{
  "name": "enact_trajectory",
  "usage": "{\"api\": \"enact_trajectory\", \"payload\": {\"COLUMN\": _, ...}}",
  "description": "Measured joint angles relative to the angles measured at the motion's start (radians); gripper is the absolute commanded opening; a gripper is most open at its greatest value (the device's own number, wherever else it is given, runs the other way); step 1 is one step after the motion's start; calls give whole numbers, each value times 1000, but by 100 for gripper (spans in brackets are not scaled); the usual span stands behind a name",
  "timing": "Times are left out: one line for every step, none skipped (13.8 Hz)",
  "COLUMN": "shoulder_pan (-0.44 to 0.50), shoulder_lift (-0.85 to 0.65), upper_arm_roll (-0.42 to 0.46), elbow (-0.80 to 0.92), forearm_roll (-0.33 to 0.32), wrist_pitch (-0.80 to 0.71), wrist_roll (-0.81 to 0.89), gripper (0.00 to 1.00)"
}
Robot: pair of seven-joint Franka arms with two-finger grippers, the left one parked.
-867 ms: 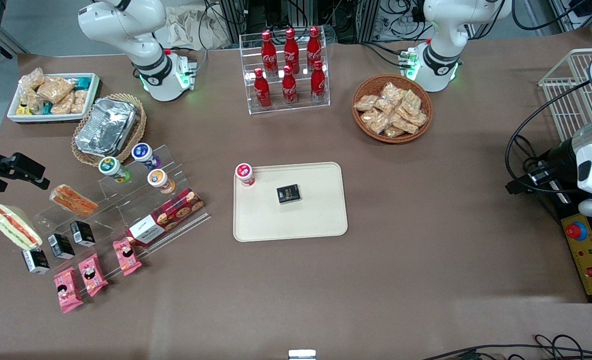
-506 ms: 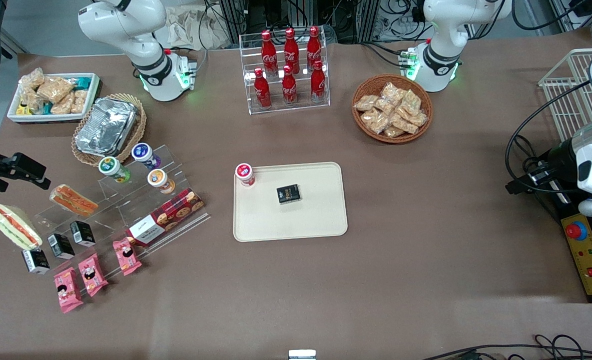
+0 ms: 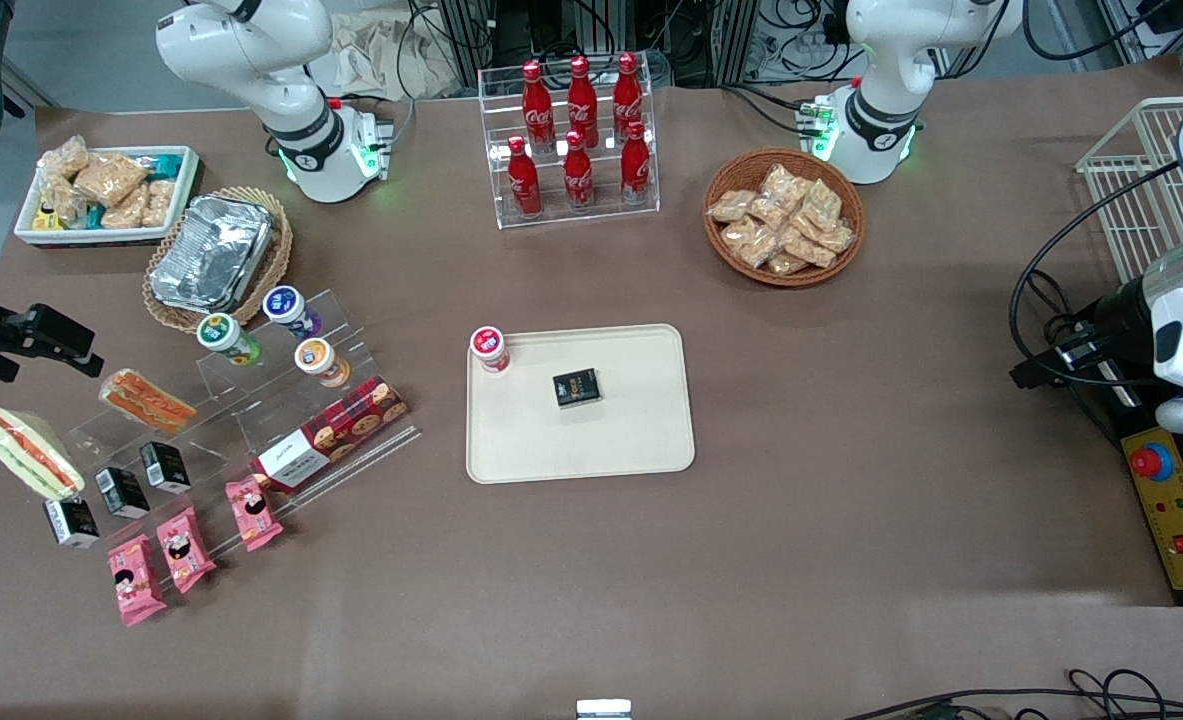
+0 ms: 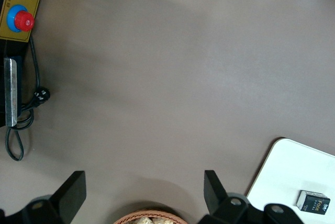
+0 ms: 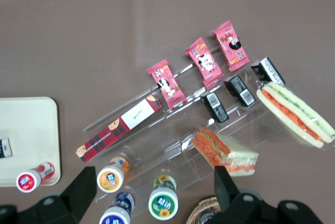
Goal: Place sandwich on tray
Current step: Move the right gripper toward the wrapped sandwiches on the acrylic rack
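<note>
Sandwich [image 3: 26, 452] [image 5: 296, 113]: clear-wrapped wedge of pale white bread with red and green filling, lying on its side on the low step of a clear acrylic stand, toward the working arm's end of the table.
Sandwich from tray: about 9 o'clock in the front view, well apart.
Tray [image 3: 631, 440] [image 5: 26, 124]: cream-beige rectangle with rounded corners and a low rim, flat at mid-table.
Gripper [image 3: 36, 345] [image 5: 156, 192]: fingers spread, above the table at the sandwich's 12 o'clock, clear of it.
</note>
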Motion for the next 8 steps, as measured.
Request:
{"api": "enact_trajectory", "payload": {"shoulder_pan": 0, "shoulder_lift": -2, "upper_arm_roll": 0, "elbow": 0, "forearm_roll": 0, "wrist_pitch": -3, "wrist_roll": 0, "gripper": 100}}
{"api": "enact_trajectory", "payload": {"shoulder_pan": 0, "shoulder_lift": -4, "upper_arm_roll": 0, "elbow": 1, "forearm_roll": 0, "wrist_pitch": -5, "wrist_roll": 0, "gripper": 100}}
{"api": "enact_trajectory", "payload": {"shoulder_pan": 1, "shoulder_lift": -5, "upper_arm_roll": 1, "elbow": 1, "forearm_roll": 0, "wrist_pitch": -7, "wrist_roll": 0, "gripper": 100}}
{"api": "enact_trajectory", "payload": {"shoulder_pan": 3, "shoulder_lift": -5, "upper_arm_roll": 1, "elbow": 1, "forearm_roll": 0, "wrist_pitch": -9, "wrist_roll": 0, "gripper": 100}}
{"api": "enact_trajectory", "payload": {"shoulder_pan": 4, "shoulder_lift": -5, "upper_arm_roll": 2, "elbow": 1, "forearm_roll": 0, "wrist_pitch": -12, "wrist_roll": 0, "gripper": 100}}
{"api": "enact_trajectory", "payload": {"shoulder_pan": 4, "shoulder_lift": -5, "upper_arm_roll": 2, "elbow": 1, "forearm_roll": 0, "wrist_pitch": -19, "wrist_roll": 0, "gripper": 100}}
{"api": "enact_trajectory", "payload": {"shoulder_pan": 3, "shoulder_lift": -4, "upper_arm_roll": 1, "elbow": 0, "forearm_roll": 0, "wrist_pitch": -23, "wrist_roll": 0, "gripper": 100}}
{"api": "enact_trajectory", "payload": {"shoulder_pan": 3, "shoulder_lift": -3, "upper_arm_roll": 0, "elbow": -1, "forearm_roll": 0, "wrist_pitch": -26, "wrist_roll": 0, "gripper": 100}}
